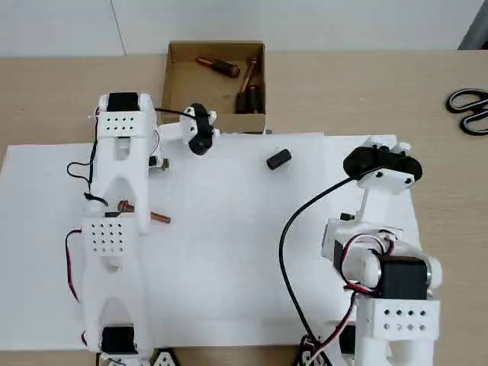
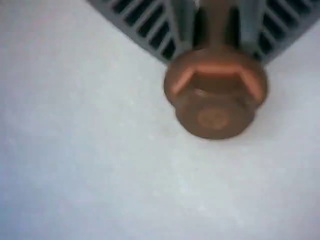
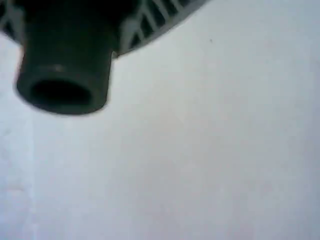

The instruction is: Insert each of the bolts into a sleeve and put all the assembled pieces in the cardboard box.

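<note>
Left gripper (image 2: 215, 25) was pinching a bolt (image 2: 215, 100) by its shank, head poking out above the foam pad (image 2: 75, 150). At the far edge the cardboard box (image 1: 179, 84) held finished pieces (image 1: 248, 88); a loose sleeve (image 1: 279, 159) waited right of it. My right gripper (image 3: 75, 17) clamped a second sleeve (image 3: 65, 75), bore open, I judged, for mating

Your desk (image 1: 366, 84): pale wood, a white mat (image 1: 229, 259) over most of it. Black-handled scissors (image 1: 469, 110) near one edge. Plain white surface (image 1: 305, 23) beyond.
</note>
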Available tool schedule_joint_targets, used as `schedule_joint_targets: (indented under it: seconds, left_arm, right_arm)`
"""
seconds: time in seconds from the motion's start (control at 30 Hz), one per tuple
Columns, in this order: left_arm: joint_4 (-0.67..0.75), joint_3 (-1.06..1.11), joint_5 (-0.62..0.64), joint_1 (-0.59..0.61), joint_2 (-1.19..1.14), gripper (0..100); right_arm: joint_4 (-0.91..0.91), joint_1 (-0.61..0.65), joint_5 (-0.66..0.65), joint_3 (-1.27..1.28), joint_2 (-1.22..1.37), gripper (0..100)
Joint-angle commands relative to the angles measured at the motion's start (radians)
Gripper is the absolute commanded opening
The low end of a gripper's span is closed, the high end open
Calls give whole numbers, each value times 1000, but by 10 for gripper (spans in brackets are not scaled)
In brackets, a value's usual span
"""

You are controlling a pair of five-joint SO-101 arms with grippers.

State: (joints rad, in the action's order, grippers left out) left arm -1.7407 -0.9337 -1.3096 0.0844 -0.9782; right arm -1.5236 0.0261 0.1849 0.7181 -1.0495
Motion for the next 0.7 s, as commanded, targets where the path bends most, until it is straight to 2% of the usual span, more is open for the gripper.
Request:
schedule_joint_targets:
  seconds: [0.0,0.23,0.47,0.57,0.67]
  left_arm:
    - [-11,-28,-12,-5,58,6]
    - [-11,44,89,3,293,6]
    - [-11,344,206,0,704,6]
    - [-9,499,296,-6,873,6]
    - [-9,639,460,-11,1020,6]
  right_arm:
    - [13,-5,-12,-8,-18,3]
    - [12,21,-12,-14,-19,3]
    - [12,159,-14,-14,-139,5]
    - [12,211,-31,-8,-196,6]
    - [12,251,-94,-8,-239,5]
